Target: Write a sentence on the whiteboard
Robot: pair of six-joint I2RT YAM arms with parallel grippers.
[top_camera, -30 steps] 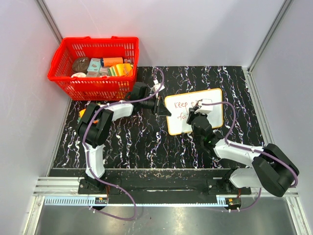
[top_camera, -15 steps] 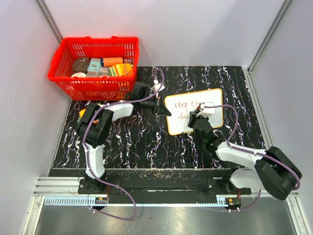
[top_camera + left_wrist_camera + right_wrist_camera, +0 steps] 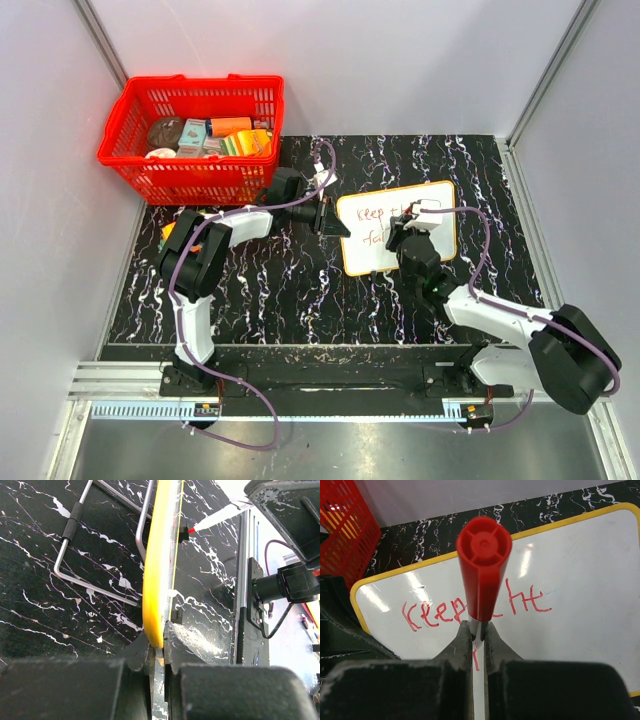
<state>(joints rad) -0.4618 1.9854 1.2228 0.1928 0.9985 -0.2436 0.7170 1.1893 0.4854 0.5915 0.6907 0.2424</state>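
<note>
L end effector (image 3: 159,652) clamped on whiteboard (image 3: 160,565) rim; R end effector (image 3: 478,632) gripping red marker (image 3: 483,575) over sentence (image 3: 432,615), "keep" legible.

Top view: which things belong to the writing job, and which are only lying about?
Job: whiteboard, held by left gripper; sentence; red marker, in right gripper.
Lying about: red basket with packets inside.

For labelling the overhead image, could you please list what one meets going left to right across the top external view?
Red basket → left gripper → whiteboard. The right gripper, holding a red marker, overlaps the whiteboard, so is omitted.
</note>
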